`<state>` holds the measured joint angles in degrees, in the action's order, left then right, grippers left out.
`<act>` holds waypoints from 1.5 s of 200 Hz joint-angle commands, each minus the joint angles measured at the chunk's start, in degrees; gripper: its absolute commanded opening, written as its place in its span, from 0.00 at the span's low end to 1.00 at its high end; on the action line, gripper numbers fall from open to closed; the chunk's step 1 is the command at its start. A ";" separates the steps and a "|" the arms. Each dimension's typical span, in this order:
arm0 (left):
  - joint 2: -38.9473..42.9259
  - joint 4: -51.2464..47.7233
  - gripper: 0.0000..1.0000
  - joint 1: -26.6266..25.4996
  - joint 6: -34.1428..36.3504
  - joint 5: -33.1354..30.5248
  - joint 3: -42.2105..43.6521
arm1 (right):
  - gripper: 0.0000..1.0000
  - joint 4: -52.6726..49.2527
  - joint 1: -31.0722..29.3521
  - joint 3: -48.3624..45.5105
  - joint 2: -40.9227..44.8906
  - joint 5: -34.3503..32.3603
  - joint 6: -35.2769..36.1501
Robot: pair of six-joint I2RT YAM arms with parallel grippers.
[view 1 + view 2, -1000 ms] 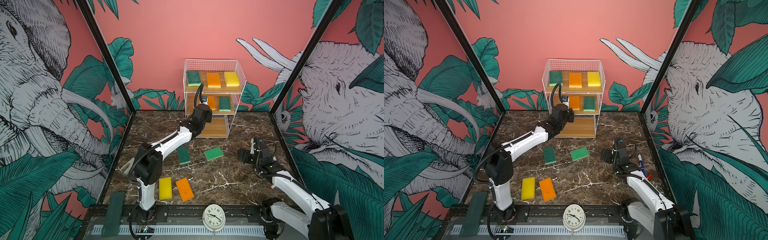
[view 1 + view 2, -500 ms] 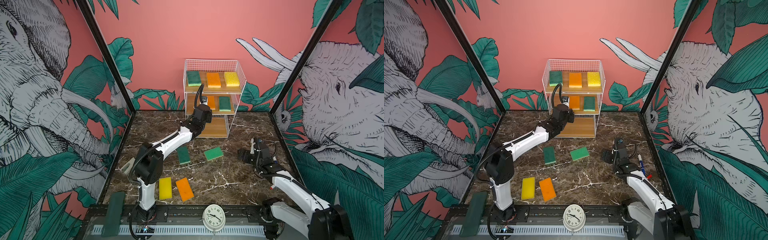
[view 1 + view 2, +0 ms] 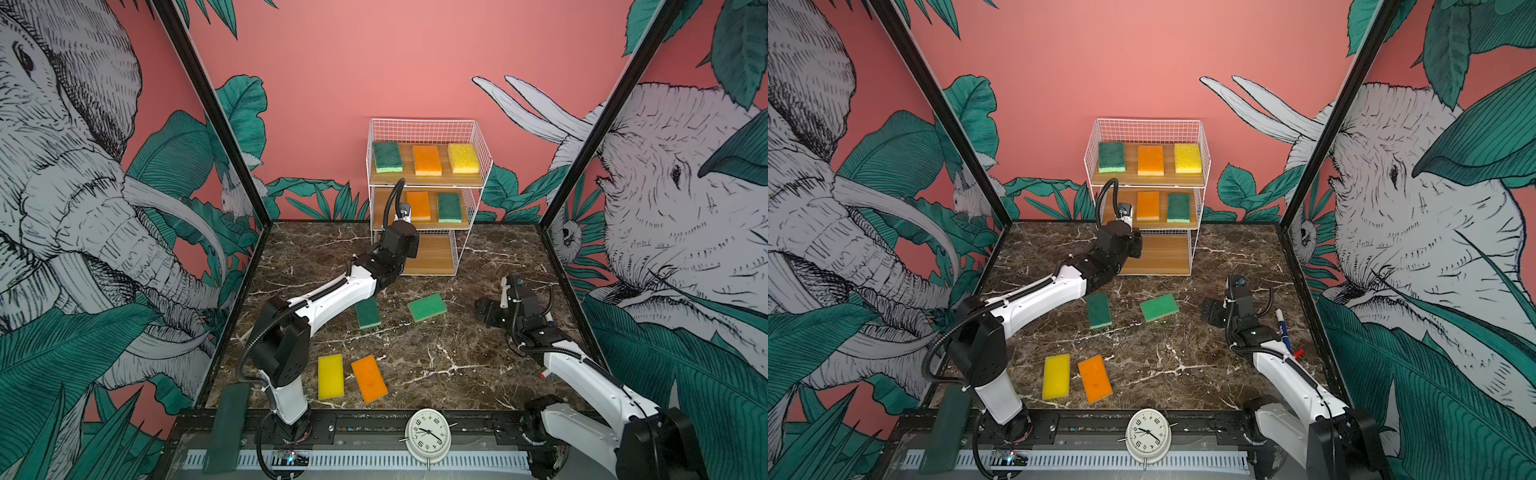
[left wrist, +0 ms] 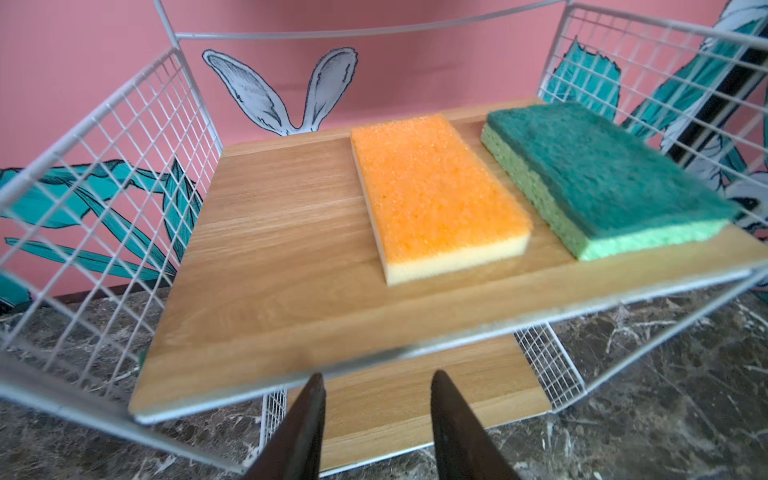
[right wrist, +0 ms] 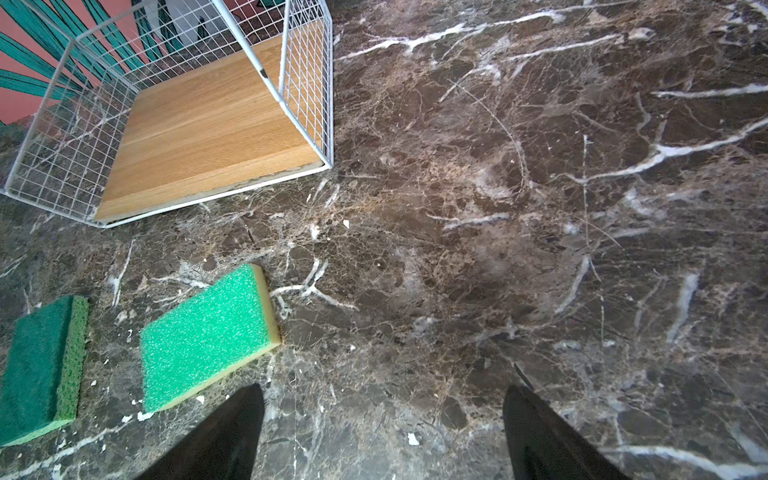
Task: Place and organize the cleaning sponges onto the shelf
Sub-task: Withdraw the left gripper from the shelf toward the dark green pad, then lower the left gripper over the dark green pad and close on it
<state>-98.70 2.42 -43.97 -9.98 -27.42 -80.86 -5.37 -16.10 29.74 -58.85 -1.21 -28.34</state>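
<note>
Bench: the dark marble bench (image 3: pixel 478 374) fills the lower middle of both top views.
Shelf: the shelf (image 3: pixel 420 131) stands at upper centre, against the pink wall.
Left tool: the left tool (image 4: pixel 376 380) is at the front edge of the middle board. Only the left wrist view shows its fingers apart, with nothing between them. In the top views the wrist hides them.
Right tool: the right tool (image 5: pixel 382 399) is low over the bench, right of centre, fingers wide apart and holding nothing.
Cleaning sponges, shelf: the top tier holds green (image 3: pixel 387 157), orange (image 3: pixel 427 160) and yellow (image 3: pixel 463 158). The middle tier holds orange (image 3: pixel 419 205) and green (image 3: pixel 449 207).
Cleaning sponges, bench: two green lie at centre (image 3: pixel 368 312) (image 3: pixel 427 306). Yellow (image 3: pixel 330 376) and orange (image 3: pixel 369 378) lie at the lower left.
Marker pen: the marker pen (image 3: pixel 1282 328) lies beside the right arm. Its shaft shows in a top view.
</note>
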 commanded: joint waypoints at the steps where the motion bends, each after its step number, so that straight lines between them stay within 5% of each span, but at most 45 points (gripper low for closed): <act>1: 7.30 -3.22 0.46 -1.57 0.86 -2.35 3.33 | 0.92 0.46 0.19 1.31 0.31 0.29 -0.51; 96: 25.41 -33.86 0.62 -1.83 -8.36 -4.50 11.09 | 0.89 -2.05 0.10 4.90 -1.78 1.85 -2.69; 175: 29.27 -42.65 0.70 -0.96 -15.74 -3.10 19.25 | 0.88 -3.50 -1.77 7.93 -4.60 0.85 -5.27; 300: 17.51 -30.59 0.86 2.22 -34.40 5.18 30.39 | 0.89 -1.42 -8.95 11.31 -12.43 -2.42 -7.52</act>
<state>-77.95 -31.03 -41.85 -36.34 -22.83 -50.94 -8.40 -24.77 40.10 -70.74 -2.28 -35.29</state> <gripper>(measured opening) 0.855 0.889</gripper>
